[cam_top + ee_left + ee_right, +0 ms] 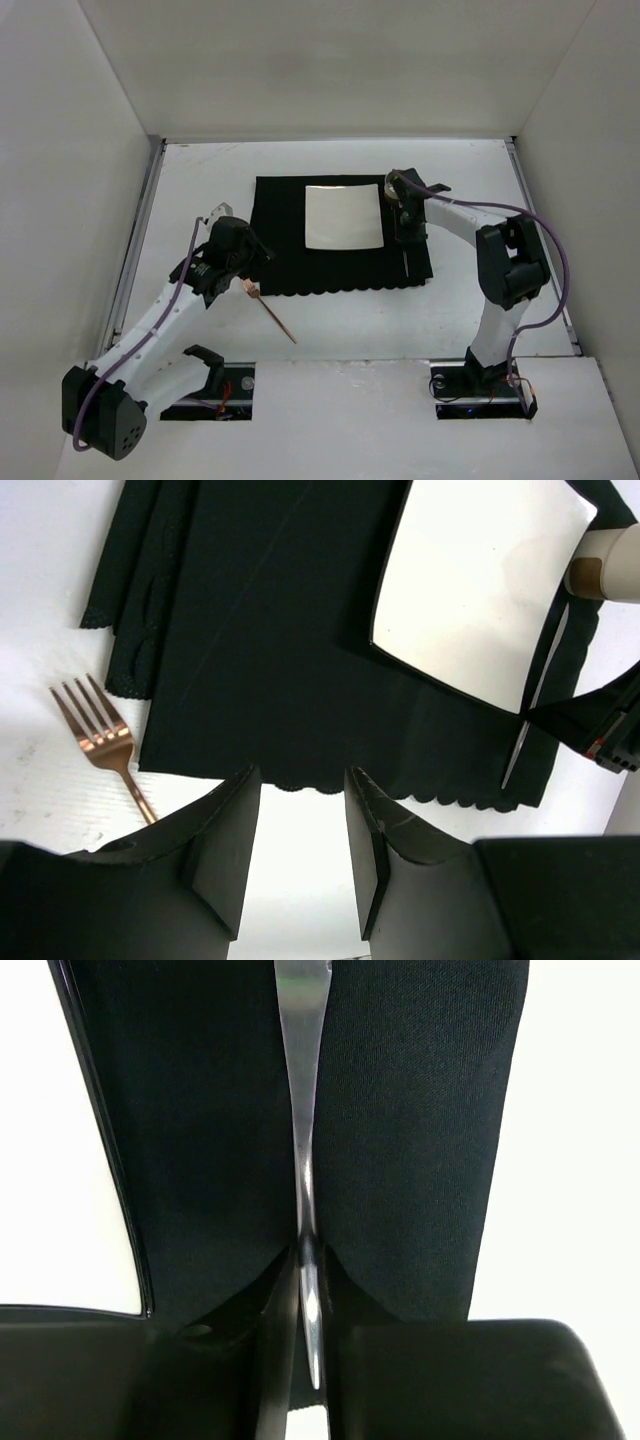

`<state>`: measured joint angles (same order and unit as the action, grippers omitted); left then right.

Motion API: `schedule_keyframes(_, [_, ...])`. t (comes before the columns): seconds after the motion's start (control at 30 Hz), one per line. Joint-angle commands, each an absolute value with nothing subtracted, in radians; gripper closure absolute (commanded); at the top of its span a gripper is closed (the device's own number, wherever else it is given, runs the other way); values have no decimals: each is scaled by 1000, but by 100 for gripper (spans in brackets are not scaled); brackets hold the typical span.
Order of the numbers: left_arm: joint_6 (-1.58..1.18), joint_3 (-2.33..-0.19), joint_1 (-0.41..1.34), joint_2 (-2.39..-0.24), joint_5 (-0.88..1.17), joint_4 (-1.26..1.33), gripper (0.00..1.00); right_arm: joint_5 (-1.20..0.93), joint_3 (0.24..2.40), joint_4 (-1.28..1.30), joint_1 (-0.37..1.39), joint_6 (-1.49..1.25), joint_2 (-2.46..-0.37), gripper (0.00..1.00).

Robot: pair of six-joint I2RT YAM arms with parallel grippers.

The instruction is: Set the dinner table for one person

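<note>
White worktop (350,330) underlies everything. Empty left tool (300,780), jaws apart, above front-left edge of black mat (285,250). Beside mat on worktop, copper fork (100,730), handle half hidden behind finger. On mat, pale plate (343,215). Right tool (308,1255) clenched on slim silver utensil (303,1110) over mat's right strip; its end cut off, kind unclear.

Matt white dinner table (350,330), smooth; black cloth mat (400,1110), matt w/ fine rough weave; pale square plate (470,580), smooth & glossy; copper-tone fork (105,742), shiny metal; silver utensil (303,1110), mirror-polished metal
</note>
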<state>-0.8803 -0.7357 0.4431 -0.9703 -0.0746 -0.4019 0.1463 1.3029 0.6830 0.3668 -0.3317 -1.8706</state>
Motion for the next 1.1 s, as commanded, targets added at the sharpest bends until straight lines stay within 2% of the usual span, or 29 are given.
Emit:
schedule_keyframes(0.0, [-862, -778, 436, -930, -57, -474, 63, 169, 1330, 637, 361, -345, -1861, 76])
schedule_keyframes(0.3, [-844, -838, 470, -893, -158, -737, 63, 182, 1263, 632, 364, -374, -1634, 39])
schedule_keyframes(0.43, [-909, -853, 536, -896, -222, -905, 63, 221, 1184, 611, 381, -393, -1508, 30])
schedule_keyframes(0.53, [-1010, -851, 617, -923, -242, -1018, 63, 271, 1103, 583, 422, -408, -1407, 27])
schedule_keyframes(0.73, [-1253, -810, 823, -1017, -275, -1037, 53, 308, 973, 534, 525, -486, -1244, 28])
schedule_keyframes(0.9, [-1373, -785, 906, -1115, -325, -924, 48, 305, 891, 509, 597, -541, -1169, 37])
schedule_keyframes(1.07, [-1460, -743, 907, -1176, -367, -799, 54, 296, 816, 482, 633, -589, -1089, 75])
